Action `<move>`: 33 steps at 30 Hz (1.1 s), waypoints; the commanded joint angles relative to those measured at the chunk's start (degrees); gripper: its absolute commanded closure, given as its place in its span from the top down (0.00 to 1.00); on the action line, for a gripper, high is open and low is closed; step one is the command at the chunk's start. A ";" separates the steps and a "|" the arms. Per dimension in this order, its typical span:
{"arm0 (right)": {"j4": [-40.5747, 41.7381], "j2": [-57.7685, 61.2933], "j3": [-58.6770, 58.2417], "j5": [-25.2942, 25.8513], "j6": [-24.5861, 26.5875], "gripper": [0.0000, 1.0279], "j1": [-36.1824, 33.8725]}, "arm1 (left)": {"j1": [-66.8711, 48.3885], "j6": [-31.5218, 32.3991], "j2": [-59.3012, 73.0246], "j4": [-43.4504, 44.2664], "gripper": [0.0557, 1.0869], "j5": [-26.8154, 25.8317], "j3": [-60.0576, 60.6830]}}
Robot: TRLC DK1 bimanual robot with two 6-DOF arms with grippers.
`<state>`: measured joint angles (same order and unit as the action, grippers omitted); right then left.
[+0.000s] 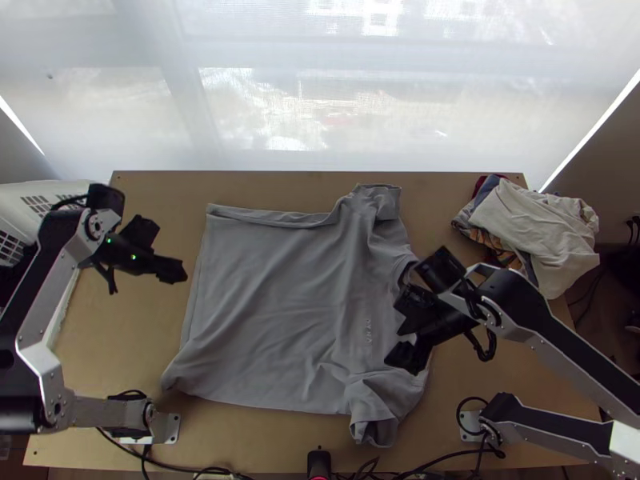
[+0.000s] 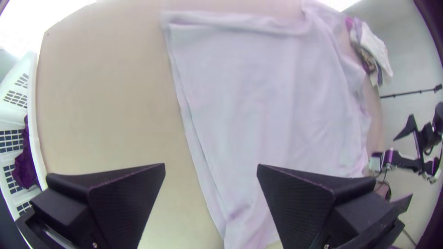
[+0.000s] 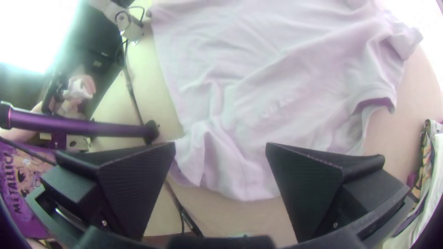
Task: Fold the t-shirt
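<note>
In the top view the grey t-shirt (image 1: 280, 296) lies spread on the table, hem toward the left, sleeves and collar bunched at the right. My left gripper (image 1: 178, 272) hangs beside the hem, off the cloth. My right gripper (image 1: 400, 344) is over the collar end, near the lower sleeve. In the left wrist view my left gripper (image 2: 211, 170) is open, with the t-shirt (image 2: 249, 92) beyond its fingers. The right wrist view has my right gripper (image 3: 220, 150) open above the t-shirt (image 3: 277, 60), nothing between its fingers.
A pile of clothes (image 1: 536, 228) lies at the table's far right corner. At the left edge stands a white basket (image 2: 32, 120) with dark cloth inside. Cables (image 1: 184, 468) run along the near edge of the table (image 1: 448, 200). A person's hand (image 3: 83, 85) shows beyond that edge.
</note>
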<state>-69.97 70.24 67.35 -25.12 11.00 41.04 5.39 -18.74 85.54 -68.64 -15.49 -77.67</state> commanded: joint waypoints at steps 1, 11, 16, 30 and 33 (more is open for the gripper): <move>5.90 5.44 4.63 -0.10 -0.46 0.88 -7.37 | -2.40 11.80 24.41 6.94 0.93 1.25 -24.64; 13.64 6.49 2.26 -0.01 -4.94 0.88 -7.37 | -8.02 16.11 50.17 3.60 0.89 7.75 -52.76; 14.25 6.49 1.47 0.08 -5.20 0.88 -7.81 | -7.94 16.98 52.10 4.13 0.73 8.89 -52.85; 17.42 7.72 1.73 0.34 -4.68 0.88 -10.10 | -8.02 18.65 51.92 2.72 0.42 8.89 -52.50; 18.91 8.07 1.55 0.34 -4.41 0.88 -11.86 | -8.55 18.65 51.66 1.84 0.33 8.89 -52.50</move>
<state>-53.34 77.58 69.14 -24.93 6.04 31.75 -2.24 -0.36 137.01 -65.52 -6.76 -129.86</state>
